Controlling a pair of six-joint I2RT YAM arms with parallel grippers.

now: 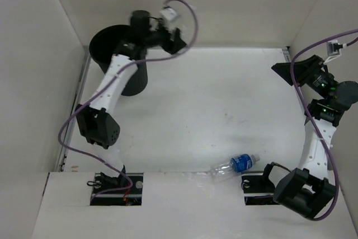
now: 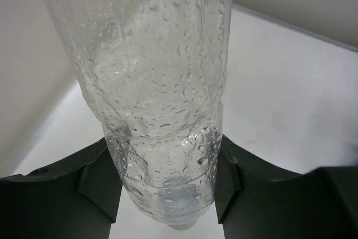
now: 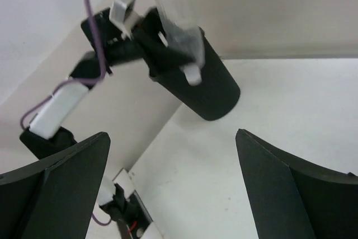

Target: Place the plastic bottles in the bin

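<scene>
Clear bottle (image 2: 162,82): held off the table (image 1: 224,99) at the middle of the far side, to the right of the bin (image 1: 136,82). It does not hang over the mouth. In the left wrist view its long axis runs up the frame, toward the camera. In the right wrist view it sticks up and out past the gripper, tilted. We cannot tell which end carries the cap. It has no label or print. The plastic is thin, see-through and ribbed in shallow rings, and the wall is beaded all over with fine droplets. Left gripper (image 2: 168,194): clenched on this bottle, with the dark fingers (image 2: 61,194) pressed against its two sides near the lower end. Blue-label bottle (image 1: 235,165): lying on its side at the near edge of the table, just beside the right arm's base. Its long axis is slanted, with the narrower end toward the far right. It has a blue band round the middle, and the writing is too small to read. Right gripper (image 3: 172,134): released, with the jaws wide apart and nothing between them, raised at the far right and well apart from both bottles. The bin is black, round and tapered, narrower at the foot.
</scene>
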